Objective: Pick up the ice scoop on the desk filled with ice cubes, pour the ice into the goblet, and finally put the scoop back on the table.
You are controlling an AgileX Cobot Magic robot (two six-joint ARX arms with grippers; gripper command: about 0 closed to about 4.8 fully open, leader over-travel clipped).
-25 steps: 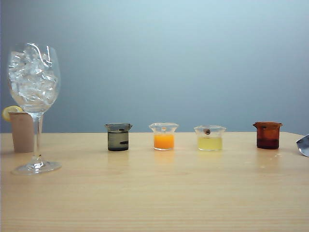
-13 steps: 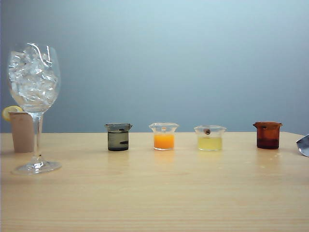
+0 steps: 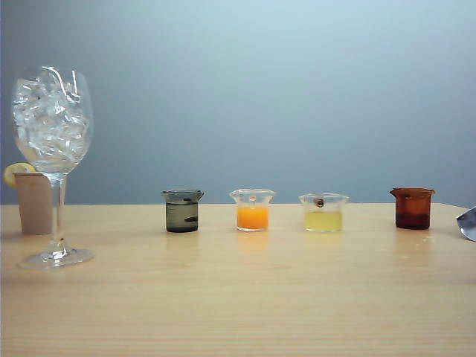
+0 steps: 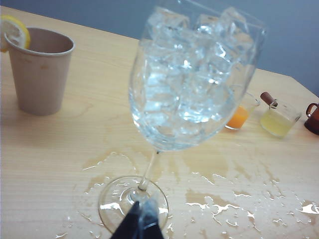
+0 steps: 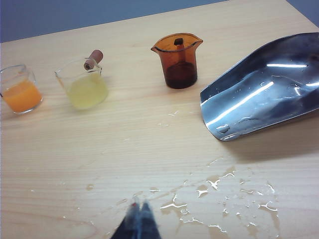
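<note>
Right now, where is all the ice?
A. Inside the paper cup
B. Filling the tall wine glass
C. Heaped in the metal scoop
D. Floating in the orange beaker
B. The goblet is packed with ice cubes, while the ice scoop lies empty on the wet desk, both grippers shut and clear of it.

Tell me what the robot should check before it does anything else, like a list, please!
1. Ice cubes are in the goblet: ok, the bowl is heaped full.
2. Goblet stands upright on the desk: ok.
3. Ice scoop is back on the desk: ok, it lies empty beside the brown beaker.
4. Right gripper holds nothing: ok, it is shut and apart from the scoop.
5. Left gripper is clear of the goblet: ok, its tips are shut and apart from the glass.
6. Desk is dry: not ok, water puddles lie around the goblet's foot and near the scoop.
</note>
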